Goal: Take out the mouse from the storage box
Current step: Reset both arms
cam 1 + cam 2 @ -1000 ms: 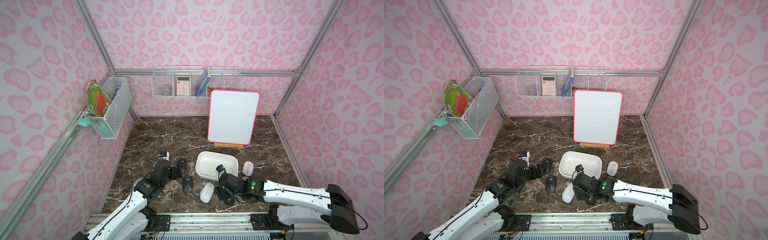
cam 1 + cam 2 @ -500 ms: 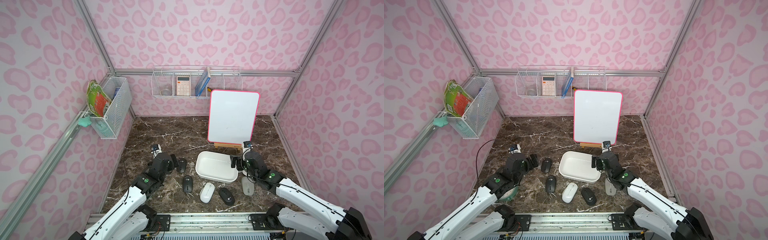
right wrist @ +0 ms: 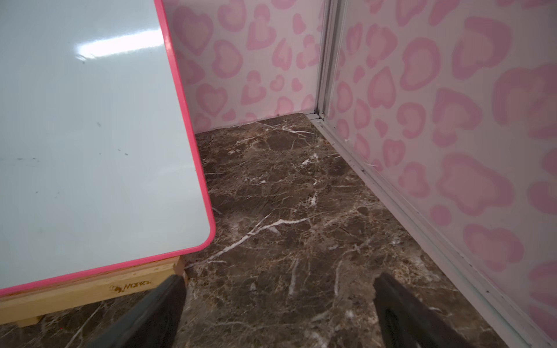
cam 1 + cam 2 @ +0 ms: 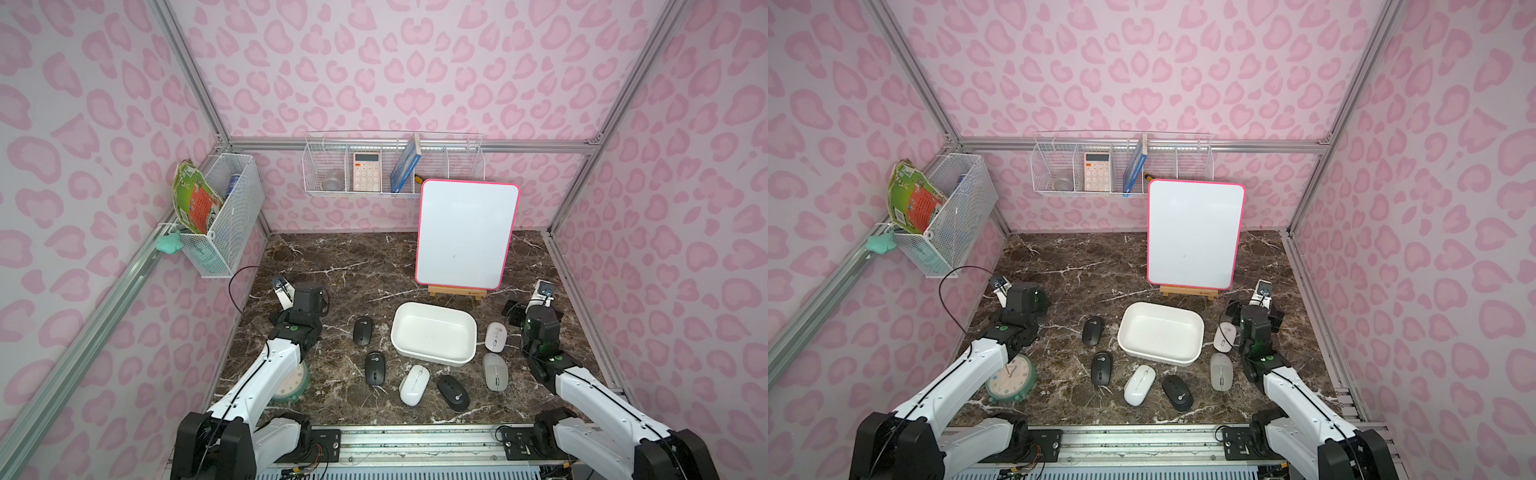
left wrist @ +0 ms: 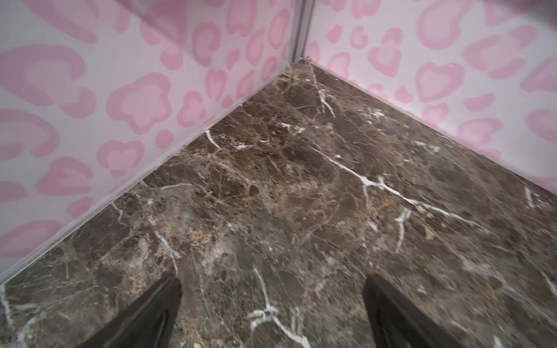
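Left fingers stand apart over bare counter by the left wall, well apart from the black mouse. That mouse lies outside the storage box, left of its rim. The white mouse lies just right of the box. Right fingers stand apart near the whiteboard, with open counter ahead.

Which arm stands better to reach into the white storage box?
Right, probably: the right arm ends nearer the storage box than the left arm. Both jaws are open; the box looks empty.
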Motion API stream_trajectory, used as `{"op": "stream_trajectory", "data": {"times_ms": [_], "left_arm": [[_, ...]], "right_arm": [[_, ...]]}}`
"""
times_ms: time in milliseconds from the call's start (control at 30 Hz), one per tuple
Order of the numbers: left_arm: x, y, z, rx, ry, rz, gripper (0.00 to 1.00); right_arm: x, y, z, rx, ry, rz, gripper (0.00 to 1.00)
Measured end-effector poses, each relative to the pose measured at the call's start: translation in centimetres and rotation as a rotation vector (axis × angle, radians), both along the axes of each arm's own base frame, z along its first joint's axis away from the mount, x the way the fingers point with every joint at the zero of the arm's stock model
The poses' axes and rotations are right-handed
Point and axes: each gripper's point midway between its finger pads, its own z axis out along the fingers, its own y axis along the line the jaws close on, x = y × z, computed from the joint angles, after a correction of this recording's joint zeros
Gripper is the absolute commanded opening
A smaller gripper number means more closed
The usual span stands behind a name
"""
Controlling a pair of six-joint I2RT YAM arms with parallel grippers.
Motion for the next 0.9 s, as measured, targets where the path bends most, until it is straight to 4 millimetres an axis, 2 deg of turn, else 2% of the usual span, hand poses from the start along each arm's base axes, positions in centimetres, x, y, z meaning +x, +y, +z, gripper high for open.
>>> {"op": "stream_trajectory", "data": {"times_ms": [100, 233, 500, 633, 700, 800, 900], "left_arm": [[0.1, 1.9, -0.7, 0.013, 0.009, 0.046, 0.99], [0.4, 2.8, -2.8, 0.071, 0.053, 0.037, 0.99], [1.7, 2.3, -6.7, 0.206, 0.099, -0.119, 0.99], [3.0, 1.7, -6.7, 0.209, 0.023, -0.194, 0.99], [3.5, 1.8, -7.4, 0.195, 0.008, -0.224, 0.99], [4.4, 1.5, -8.6, 0.164, 0.008, -0.270, 0.99], [5.3, 1.3, -8.3, 0.139, -0.019, -0.307, 1.00]], "right_arm": [[0.1, -1.5, 0.4, -0.020, -0.025, -0.046, 1.00], [0.2, -3.1, 0.1, -0.043, -0.023, -0.092, 1.00], [0.9, -4.1, -2.4, -0.113, 0.048, -0.135, 1.00], [1.4, -4.6, -3.9, -0.150, 0.085, -0.164, 1.00], [1.6, -5.1, -4.5, -0.159, 0.082, -0.177, 1.00], [1.3, -6.4, -5.1, -0.154, 0.065, -0.202, 1.00], [1.1, -7.0, -5.1, -0.138, 0.024, -0.193, 1.00]]}}
